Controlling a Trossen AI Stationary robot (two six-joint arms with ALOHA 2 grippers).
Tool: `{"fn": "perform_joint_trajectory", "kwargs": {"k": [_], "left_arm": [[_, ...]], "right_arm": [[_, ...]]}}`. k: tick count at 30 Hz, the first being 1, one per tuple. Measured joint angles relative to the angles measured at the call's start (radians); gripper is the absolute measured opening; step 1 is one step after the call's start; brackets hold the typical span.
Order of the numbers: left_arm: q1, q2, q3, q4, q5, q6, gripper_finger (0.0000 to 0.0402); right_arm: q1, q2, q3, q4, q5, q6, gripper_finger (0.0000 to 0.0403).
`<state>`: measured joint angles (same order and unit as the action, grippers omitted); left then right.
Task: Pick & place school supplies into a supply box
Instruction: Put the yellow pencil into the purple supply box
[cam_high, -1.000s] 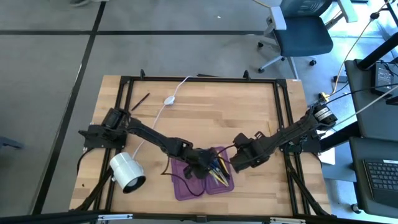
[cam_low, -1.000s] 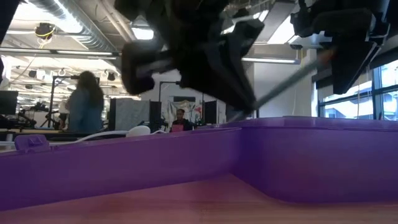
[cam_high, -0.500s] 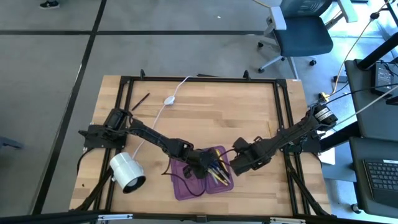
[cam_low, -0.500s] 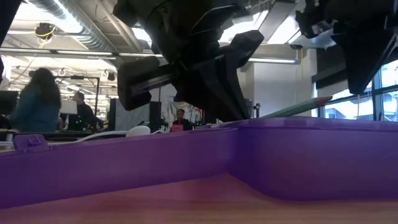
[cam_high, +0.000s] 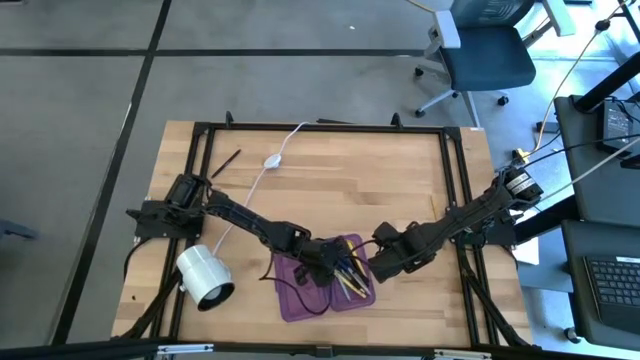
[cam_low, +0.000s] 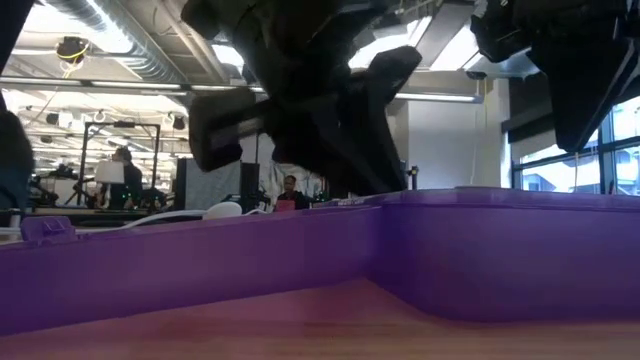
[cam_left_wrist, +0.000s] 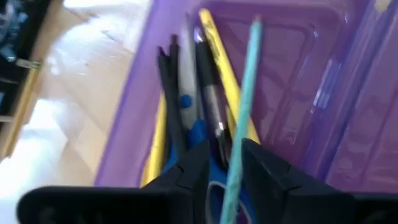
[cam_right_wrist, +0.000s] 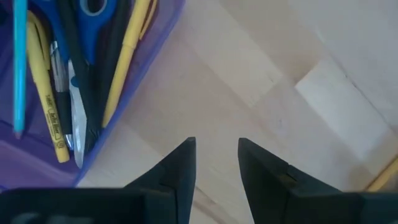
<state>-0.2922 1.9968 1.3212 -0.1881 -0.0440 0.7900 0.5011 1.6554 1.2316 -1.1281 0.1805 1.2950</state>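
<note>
Table (cam_high: 380, 180), wooden, listed left to right as seen from above.

Lamp (cam_high: 204, 277): white cylinder, lying near the left front corner. Not part of the task.

Loose pencil (cam_high: 225, 162): dark, left rear of the table, well apart from the box. Not yet collected.

Cable (cam_high: 262, 172): white, with oval switch, run from the rear edge toward the lamp. Not part of the task.

Left gripper (cam_high: 322, 262): held over the box. In its wrist view the fingers (cam_left_wrist: 193, 163) are seen slightly apart, with the green pencil (cam_left_wrist: 244, 99) lying between them and apparently no longer pinched. A second ago the fingers were closed on this pencil and it was carried tilted above the rim; now it is laid down among the other supplies. The release is judged just made.

Box (cam_high: 300, 302): purple, open, both halves flat at front centre. Yellow pens (cam_right_wrist: 127, 56), dark pens (cam_left_wrist: 168, 99) and blue-handled scissors (cam_right_wrist: 93, 7) are held in the right half, with the green pencil on top.

Right gripper (cam_high: 383, 266): just beside the box's right edge, over bare wood. Fingers (cam_right_wrist: 180, 168) apart, nothing between them. Little changed over the last second.

Task status: one more item counted as placed; the dark pencil remains to be fetched.
</note>
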Motion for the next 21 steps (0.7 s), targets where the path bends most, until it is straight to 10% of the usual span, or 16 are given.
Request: {"fn": "perform_joint_trajectory", "kwargs": {"k": [12,21], "left_arm": [[0.128,-0.291,-0.036,-0.169,0.108,-0.164,0.0113],[0.245,-0.518,-0.201,-0.141,0.222,-0.294,0.0103]], "right_arm": [[0.023,0.000,0.000,-0.344,0.045,0.228,0.0124],[0.027,-0.140,-0.180,-0.282,0.027,0.351,0.0124]]}}
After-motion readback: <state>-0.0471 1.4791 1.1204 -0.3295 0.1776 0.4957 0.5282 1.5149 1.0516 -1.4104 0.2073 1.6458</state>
